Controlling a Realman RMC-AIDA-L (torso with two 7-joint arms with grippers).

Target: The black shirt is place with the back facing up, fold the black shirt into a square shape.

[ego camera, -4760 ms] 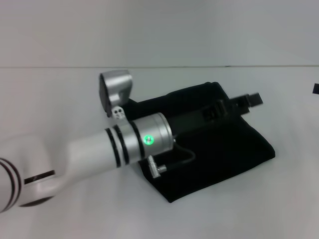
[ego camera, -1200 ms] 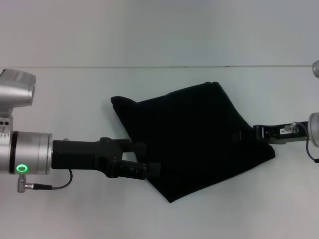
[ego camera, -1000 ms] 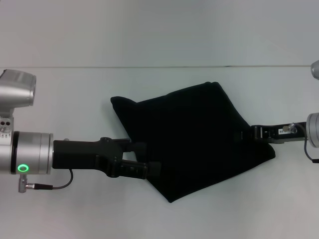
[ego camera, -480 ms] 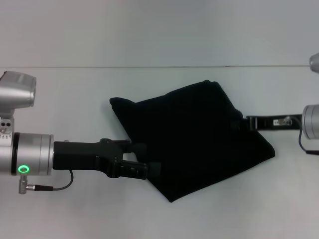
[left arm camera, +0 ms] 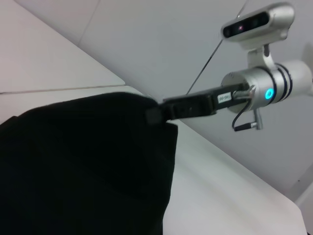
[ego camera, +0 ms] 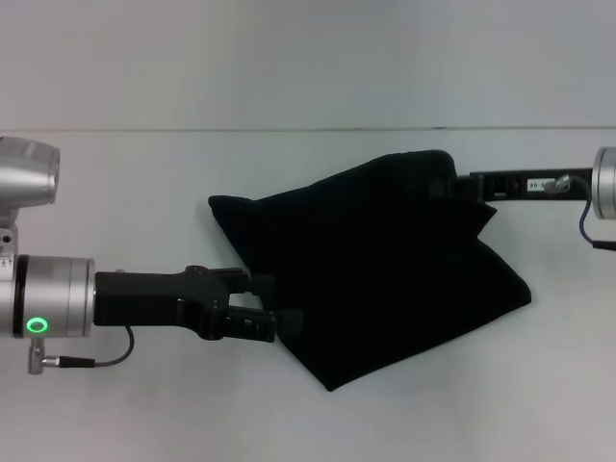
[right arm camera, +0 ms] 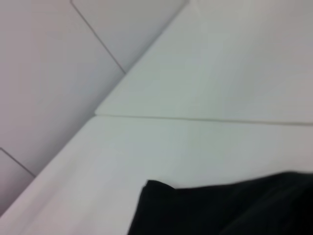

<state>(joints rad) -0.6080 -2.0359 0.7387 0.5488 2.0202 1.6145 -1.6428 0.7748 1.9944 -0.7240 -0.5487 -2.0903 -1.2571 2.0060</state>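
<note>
Black shirt (ego camera: 371, 265) lies folded on white table (ego camera: 144, 192), an uneven four-sided bundle — far right corner is lifted. Right gripper (ego camera: 448, 187) is clamped on that raised corner, seemingly pinching fabric; seen likewise in left wrist view (left arm camera: 152, 115). Left gripper (ego camera: 274, 320) sits low at near left edge of shirt — it is open, holding nothing, fingertips merge with dark cloth.

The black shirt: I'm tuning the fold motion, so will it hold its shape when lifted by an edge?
Probably not. The black shirt lies in soft, uneven folds on the table, so it looks floppy. Where the right gripper meets its far corner, the cloth peaks and sags away. It likely drapes and drags rather than slides as one piece.
</note>
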